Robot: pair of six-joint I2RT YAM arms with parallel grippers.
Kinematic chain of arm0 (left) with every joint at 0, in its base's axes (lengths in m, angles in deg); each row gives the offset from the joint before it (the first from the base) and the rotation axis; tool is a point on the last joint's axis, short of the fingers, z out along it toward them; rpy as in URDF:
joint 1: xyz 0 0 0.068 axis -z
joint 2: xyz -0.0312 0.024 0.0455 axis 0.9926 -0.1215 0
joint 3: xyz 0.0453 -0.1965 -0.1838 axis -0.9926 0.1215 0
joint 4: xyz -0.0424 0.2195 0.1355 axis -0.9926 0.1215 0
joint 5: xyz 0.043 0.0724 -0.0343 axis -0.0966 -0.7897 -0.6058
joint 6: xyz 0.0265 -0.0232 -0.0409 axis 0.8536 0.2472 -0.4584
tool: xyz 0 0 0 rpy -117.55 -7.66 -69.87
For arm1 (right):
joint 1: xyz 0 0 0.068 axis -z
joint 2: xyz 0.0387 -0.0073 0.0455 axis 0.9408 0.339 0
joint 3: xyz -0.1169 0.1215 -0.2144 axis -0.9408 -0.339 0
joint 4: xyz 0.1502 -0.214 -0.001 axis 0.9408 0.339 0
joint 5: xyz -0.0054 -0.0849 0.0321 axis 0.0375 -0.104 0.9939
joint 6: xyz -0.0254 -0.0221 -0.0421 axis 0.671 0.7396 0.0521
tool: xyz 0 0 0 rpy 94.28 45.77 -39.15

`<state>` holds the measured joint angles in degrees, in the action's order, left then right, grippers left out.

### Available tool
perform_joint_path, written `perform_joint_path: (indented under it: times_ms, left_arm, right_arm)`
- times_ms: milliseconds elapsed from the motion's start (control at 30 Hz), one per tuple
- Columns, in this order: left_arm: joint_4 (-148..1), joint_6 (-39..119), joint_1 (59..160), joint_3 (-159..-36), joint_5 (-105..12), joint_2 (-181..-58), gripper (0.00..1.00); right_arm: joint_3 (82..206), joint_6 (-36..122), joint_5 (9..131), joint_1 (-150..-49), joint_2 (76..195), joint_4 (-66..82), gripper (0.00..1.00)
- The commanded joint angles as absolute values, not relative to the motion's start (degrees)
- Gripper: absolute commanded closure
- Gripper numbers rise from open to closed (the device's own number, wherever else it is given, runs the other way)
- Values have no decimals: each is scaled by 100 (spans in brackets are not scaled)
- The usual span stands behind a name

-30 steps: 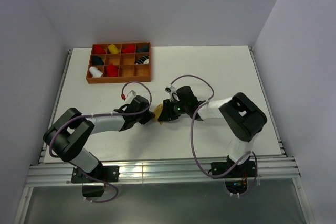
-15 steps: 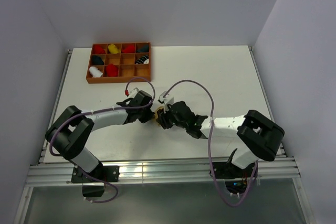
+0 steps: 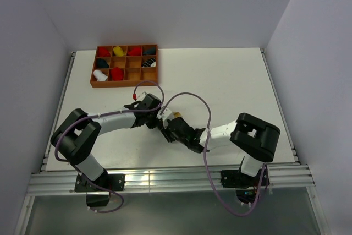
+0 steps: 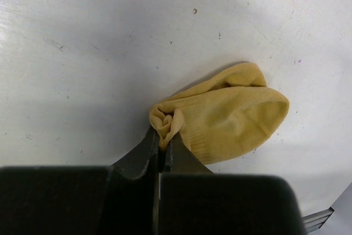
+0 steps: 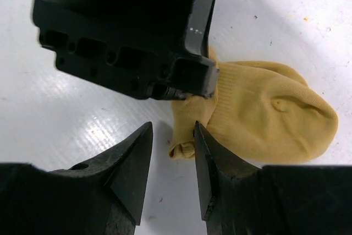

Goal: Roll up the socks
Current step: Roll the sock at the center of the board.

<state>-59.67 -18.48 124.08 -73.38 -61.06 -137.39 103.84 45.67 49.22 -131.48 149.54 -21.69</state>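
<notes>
White table (image 3: 231, 81), pale grey walls (image 3: 165, 4). Left gripper (image 4: 161, 142): clamped on tan-yellow sock's (image 4: 231, 119) bunched end, toward the table's near edge. Right gripper (image 5: 172, 131): jaws partly apart, straddling the sock's corner.

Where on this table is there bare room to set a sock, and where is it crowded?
Free: the back right of the table, from the wooden tray across to the right wall. Crowded: front centre, where the left claw pinches the tan sock and the right claw stands open at its edge.

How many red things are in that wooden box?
3 red bundles in the tray: far-left corner; far row, third from left; near row, second from left. Another could be hidden behind the dividers.
</notes>
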Motion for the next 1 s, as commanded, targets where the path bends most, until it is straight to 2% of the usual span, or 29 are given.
perform_joint_path:
  times_ms: [0,133,233,267,300,333,367,433,567,667,967]
  left_arm:
    - [-5755,-1818,12442,-7523,-5991,-13790,100]
    - [-5764,-1845,12442,-7505,-5930,-13816,100]
    - [-5808,-1871,12451,-7470,-5886,-13790,100]
    - [-5817,-1880,12451,-7470,-5886,-13773,100]
    - [-5817,-1932,12442,-7461,-5877,-13729,99]
    - [-5860,-1959,12442,-7418,-5851,-13694,98]
    - [-5887,-1976,12451,-7400,-5842,-13650,96]
    - [-6009,-2073,12451,-7286,-5868,-13474,83]
    - [-6211,-2275,12425,-7040,-6061,-12966,46]
    - [-6326,-2390,12346,-6856,-6140,-12710,31]
    - [-6309,-2337,12011,-6724,-6378,-11972,24]
  right_arm:
    - [10593,4702,4318,-13223,15196,-2478,57]
    - [10689,4729,4203,-13223,15398,-2391,58]
    - [10786,4711,4036,-13232,15617,-2277,65]
    - [10786,4711,4018,-13232,15636,-2267,76]
    - [10769,4702,4018,-13232,15636,-2267,83]
    - [10734,4702,4088,-13232,15618,-2250,98]
    - [10733,4633,4123,-13232,15601,-2206,100]
    - [10698,4554,4411,-13206,15505,-2066,100]
    - [10584,4246,5237,-12908,15276,-1942,100]
    - [10532,4140,6018,-12565,15153,-1907,100]
    - [10549,3797,8006,-11511,15380,-2100,100]
